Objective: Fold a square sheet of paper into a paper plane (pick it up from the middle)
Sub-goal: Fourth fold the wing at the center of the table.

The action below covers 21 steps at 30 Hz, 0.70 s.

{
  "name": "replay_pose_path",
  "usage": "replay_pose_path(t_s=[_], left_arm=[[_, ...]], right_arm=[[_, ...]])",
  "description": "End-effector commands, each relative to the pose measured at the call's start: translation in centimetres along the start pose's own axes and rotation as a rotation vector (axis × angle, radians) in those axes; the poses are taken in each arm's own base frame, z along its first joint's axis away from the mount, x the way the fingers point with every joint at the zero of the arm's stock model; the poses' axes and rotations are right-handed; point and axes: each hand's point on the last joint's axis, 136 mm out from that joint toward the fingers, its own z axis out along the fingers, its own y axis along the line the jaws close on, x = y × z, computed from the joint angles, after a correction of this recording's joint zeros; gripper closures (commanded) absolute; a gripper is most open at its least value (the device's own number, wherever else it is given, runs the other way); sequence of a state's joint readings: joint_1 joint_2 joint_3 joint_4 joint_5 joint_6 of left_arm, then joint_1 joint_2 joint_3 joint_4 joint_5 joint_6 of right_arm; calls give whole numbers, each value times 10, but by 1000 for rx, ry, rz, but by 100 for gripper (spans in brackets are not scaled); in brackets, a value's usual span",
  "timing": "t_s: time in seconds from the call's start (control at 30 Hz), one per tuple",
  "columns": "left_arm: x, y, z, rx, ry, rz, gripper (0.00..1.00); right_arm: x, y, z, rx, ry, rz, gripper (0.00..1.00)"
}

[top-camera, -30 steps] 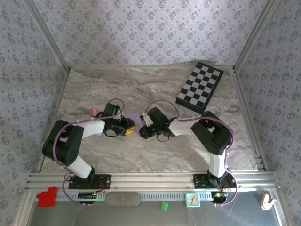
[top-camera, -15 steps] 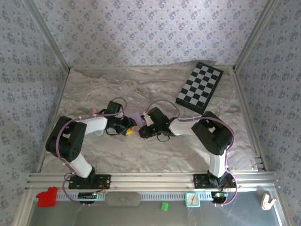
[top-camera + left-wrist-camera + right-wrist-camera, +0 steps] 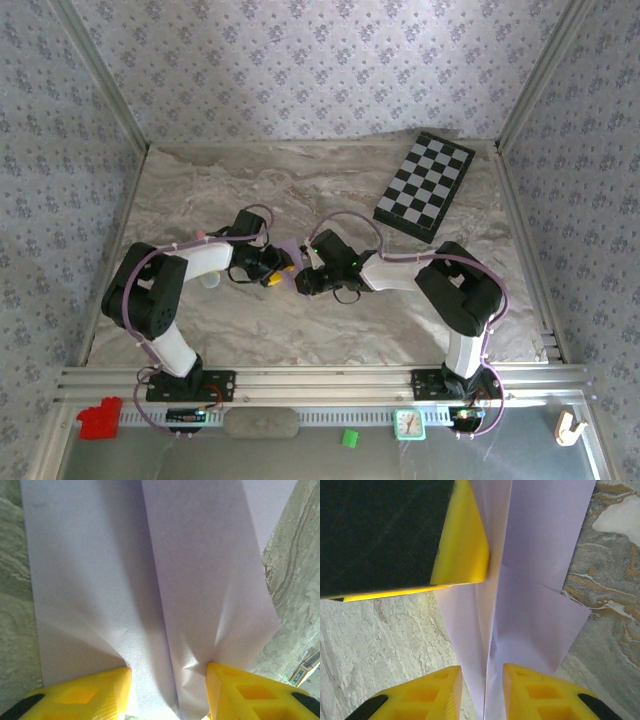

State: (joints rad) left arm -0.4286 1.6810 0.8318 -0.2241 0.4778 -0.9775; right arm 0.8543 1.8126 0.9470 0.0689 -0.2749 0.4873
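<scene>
Plane, half-folded lilac paper, lying mid-bench between both arms; left pincer part-open, tips pressing either side of the centre ridge, apparently to pin it; right pincer narrowly open, straddling that crease, gripping nothing.

Soft, even light fills the overhead view, the arms leaving faint shadows on the counter. Close up, the paper is bright, shaded along its crease; the yellow fingers look slightly blurred.
</scene>
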Motion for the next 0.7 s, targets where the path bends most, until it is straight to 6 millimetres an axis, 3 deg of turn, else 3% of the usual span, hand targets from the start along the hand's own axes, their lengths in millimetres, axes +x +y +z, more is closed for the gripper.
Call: replay_pose_path(t_s=[0.0, 0.67], left_arm=[[18, 54, 15, -201, 49, -73, 54], [20, 53, 16, -184, 56, -75, 53]], right_arm=[[-7, 0, -9, 51, -19, 20, 71], [-8, -1, 15, 102, 8, -13, 74]])
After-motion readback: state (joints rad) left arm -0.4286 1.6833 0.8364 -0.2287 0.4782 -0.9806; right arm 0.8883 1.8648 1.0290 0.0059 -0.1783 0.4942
